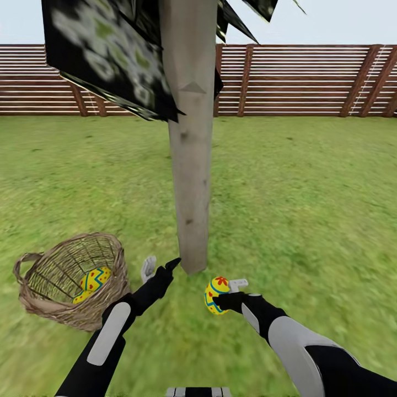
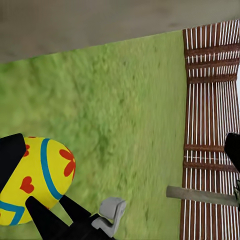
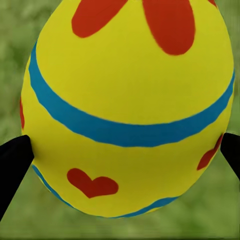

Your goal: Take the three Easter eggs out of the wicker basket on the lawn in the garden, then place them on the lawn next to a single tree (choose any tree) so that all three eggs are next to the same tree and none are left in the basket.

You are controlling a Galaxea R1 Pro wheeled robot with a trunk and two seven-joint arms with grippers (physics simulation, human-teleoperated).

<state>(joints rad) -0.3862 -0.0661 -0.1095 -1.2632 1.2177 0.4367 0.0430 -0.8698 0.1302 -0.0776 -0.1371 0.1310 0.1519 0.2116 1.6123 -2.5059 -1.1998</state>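
While your robot faces the pale trunk rising through the middle of the head view, the wicker basket (image 1: 70, 281) sits tilted at lower left on the lawn (image 1: 309, 198), with at least one Easter egg (image 1: 95, 279) visible inside it through its open top. Just right of the basket, your left gripper (image 1: 160, 268) points toward the foot of the tree (image 1: 191, 165), its fingers spread apart and holding nothing. Right of the trunk's base, at lower centre, your right gripper (image 1: 218, 300) is clamped on a second egg (image 1: 215, 294), held just above the grass; in the right wrist view that egg (image 3: 127, 105) sits between the dark fingertips (image 3: 14, 165). Across the top of the frame, a brown slatted fence (image 1: 309, 80) closes off the garden.
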